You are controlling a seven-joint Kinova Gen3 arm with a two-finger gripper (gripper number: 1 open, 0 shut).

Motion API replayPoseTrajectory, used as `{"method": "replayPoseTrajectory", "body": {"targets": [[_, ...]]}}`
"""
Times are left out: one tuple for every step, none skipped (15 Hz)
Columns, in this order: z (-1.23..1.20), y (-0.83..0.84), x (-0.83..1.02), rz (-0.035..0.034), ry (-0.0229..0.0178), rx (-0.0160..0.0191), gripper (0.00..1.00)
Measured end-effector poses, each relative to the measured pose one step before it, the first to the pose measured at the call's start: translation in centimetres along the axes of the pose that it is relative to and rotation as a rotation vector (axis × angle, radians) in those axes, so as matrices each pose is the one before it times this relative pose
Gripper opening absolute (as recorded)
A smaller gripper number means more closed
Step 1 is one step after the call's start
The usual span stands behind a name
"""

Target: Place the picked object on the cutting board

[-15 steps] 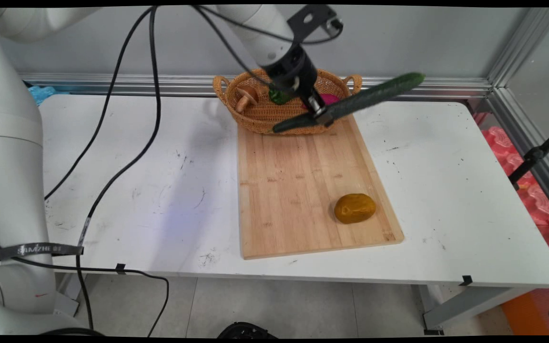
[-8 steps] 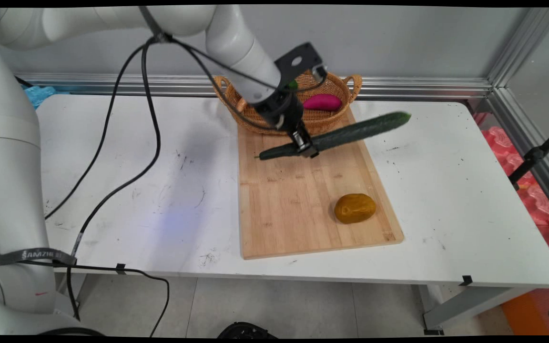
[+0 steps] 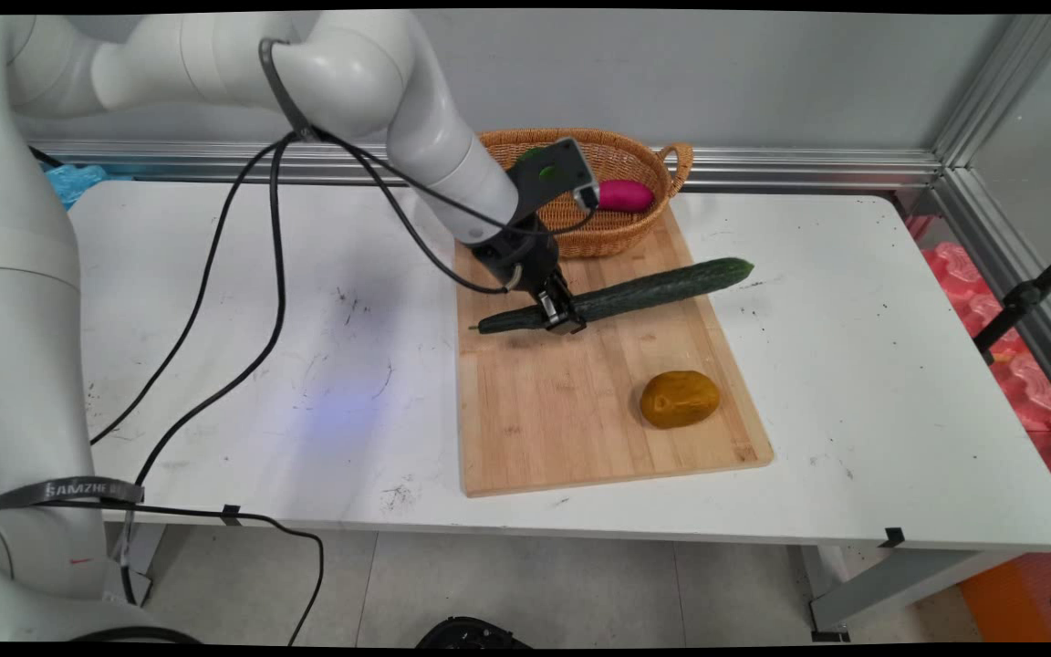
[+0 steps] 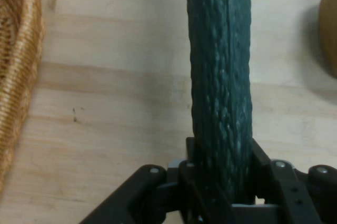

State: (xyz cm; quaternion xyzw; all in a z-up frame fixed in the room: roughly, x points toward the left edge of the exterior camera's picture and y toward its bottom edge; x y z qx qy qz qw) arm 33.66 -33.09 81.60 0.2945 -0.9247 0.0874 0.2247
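Observation:
A long dark green cucumber (image 3: 635,292) lies low across the far part of the wooden cutting board (image 3: 571,401), its right end reaching past the board's edge. My gripper (image 3: 560,316) is shut on the cucumber near its left end. In the hand view the cucumber (image 4: 220,87) runs straight up from between the fingers (image 4: 192,176), with the board (image 4: 116,108) right beneath it. A brownish-yellow potato (image 3: 680,399) sits on the board's near right part and shows in the hand view as the potato (image 4: 329,29) at the right edge.
A wicker basket (image 3: 639,164) stands at the board's far end with a magenta vegetable (image 3: 625,195) inside; its rim, the basket (image 4: 16,71), fills the hand view's left. Black cables (image 3: 243,319) hang over the table's left half. The white table (image 3: 872,365) stretches right of the board.
The arm has come down and toward the near side with the cucumber, from above the basket to just over the board. The cucumber has levelled out. The potato has not moved.

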Motion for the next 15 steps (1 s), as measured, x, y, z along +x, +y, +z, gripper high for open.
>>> {"method": "replayPoseTrajectory", "body": {"targets": [[0.344,-0.077,-0.276,-0.00228,-0.00011,0.00039,0.0],[0.395,-0.074,-0.286,-0.0035,0.0002,-0.00081,0.0],[0.389,-0.072,-0.264,-0.00243,-0.00032,-0.0017,0.0],[0.314,-0.049,-0.217,-0.00114,-0.00075,-0.00223,0.0],[0.36,-0.046,-0.243,-0.00027,-0.0015,-0.00329,0.0],[0.347,-0.039,-0.213,0.00115,-0.0014,-0.00352,0.0],[0.283,-0.029,-0.152,0.00165,-0.00083,-0.00318,0.0],[0.313,-0.032,-0.159,0.00147,-0.00071,-0.00349,0.0],[0.291,-0.03,-0.142,0.00154,-0.00051,-0.00353,0.0],[0.228,-0.022,-0.094,0.00116,0.00022,-0.00274,1.0],[0.245,-0.032,-0.092,0.00117,0.00094,-0.00274,1.0],[0.228,-0.028,-0.071,0.00096,0.00105,-0.00322,1.0],[0.202,-0.023,-0.063,0.00063,0.00124,-0.00304,1.0],[0.155,-0.016,-0.043,0.00058,0.00118,-0.00273,1.0],[0.152,-0.026,-0.052,0.00042,0.00115,-0.00249,1.0]]}}
